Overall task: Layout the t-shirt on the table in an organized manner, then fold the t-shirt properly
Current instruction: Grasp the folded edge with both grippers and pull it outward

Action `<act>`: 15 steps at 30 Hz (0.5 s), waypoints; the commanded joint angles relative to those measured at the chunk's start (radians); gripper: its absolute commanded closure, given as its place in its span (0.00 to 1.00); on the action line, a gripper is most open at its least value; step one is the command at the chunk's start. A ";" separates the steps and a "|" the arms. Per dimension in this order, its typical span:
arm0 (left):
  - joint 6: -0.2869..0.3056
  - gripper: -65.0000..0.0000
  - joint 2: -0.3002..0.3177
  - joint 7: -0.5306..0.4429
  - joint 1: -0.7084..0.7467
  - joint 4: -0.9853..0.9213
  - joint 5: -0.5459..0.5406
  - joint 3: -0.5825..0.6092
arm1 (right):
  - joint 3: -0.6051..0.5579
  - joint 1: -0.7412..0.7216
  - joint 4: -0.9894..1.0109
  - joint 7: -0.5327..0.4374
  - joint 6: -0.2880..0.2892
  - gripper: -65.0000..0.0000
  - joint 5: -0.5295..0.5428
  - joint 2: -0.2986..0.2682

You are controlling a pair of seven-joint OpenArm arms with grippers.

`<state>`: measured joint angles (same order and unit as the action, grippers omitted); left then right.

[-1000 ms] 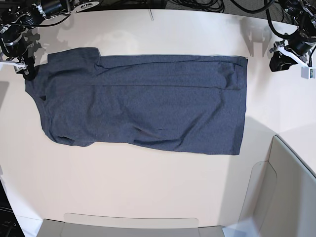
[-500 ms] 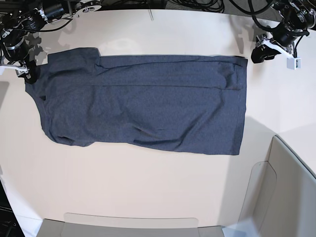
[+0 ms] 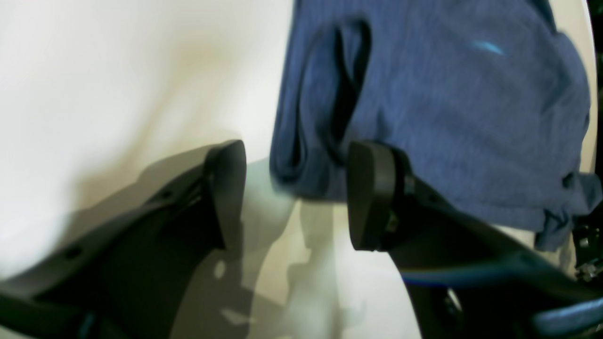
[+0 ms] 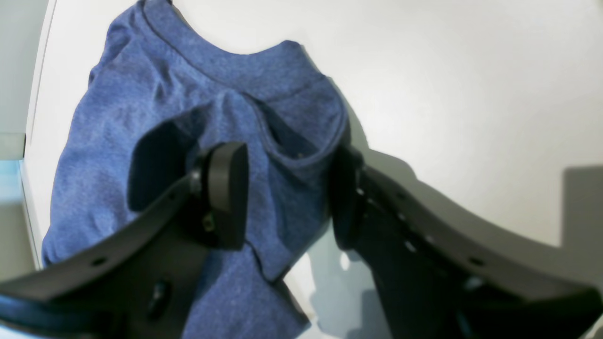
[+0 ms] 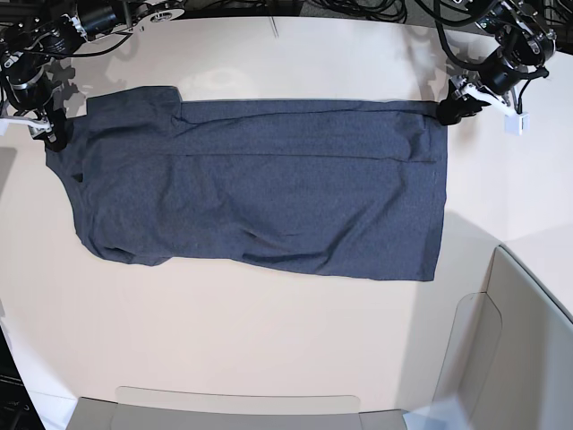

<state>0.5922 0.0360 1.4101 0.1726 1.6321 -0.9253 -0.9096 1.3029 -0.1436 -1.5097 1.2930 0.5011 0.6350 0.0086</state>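
The dark navy-grey t-shirt point(image 5: 269, 188) lies flat on the pale table point(image 5: 269, 331), folded into a long band with the plain side up. In the base view my left gripper point(image 5: 448, 109) is at the band's far right corner. The left wrist view shows it point(image 3: 297, 197) open, its pads on either side of that rumpled corner point(image 3: 301, 160). My right gripper point(image 5: 52, 134) is at the shirt's left end. Seen from the right wrist, it point(image 4: 287, 197) is open, with the collar area point(image 4: 282, 141) lying between the fingers.
Grey translucent panels stand at the front edge point(image 5: 237, 408) and the right front point(image 5: 519, 340) of the table. Black cables point(image 5: 358, 9) run along the far edge. A small white tag point(image 5: 515, 124) hangs by the left arm.
My left gripper has travelled left from beyond the shirt's right end to its far right corner and opened wider. The right gripper and the shirt have hardly moved.
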 commanded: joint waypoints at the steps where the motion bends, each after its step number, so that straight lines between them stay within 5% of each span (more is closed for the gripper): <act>1: 0.001 0.48 0.003 -0.014 -0.002 0.017 -0.015 0.001 | -0.001 0.002 -0.005 0.035 -0.002 0.57 -0.027 -0.003; 12: 0.001 0.51 -0.006 -0.014 -0.029 0.017 -0.010 0.119 | -0.003 0.009 -0.005 0.037 -0.002 0.58 -0.027 -0.002; 15: 0.001 0.65 -0.009 -0.014 -0.029 0.017 -0.010 0.155 | -0.004 0.014 -0.005 0.037 -0.002 0.73 -0.027 -0.002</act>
<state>0.5922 0.0181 1.4063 0.1467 1.6321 -0.9188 -0.7555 1.3010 -0.1303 -1.5093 1.2945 0.5011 0.6319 0.0097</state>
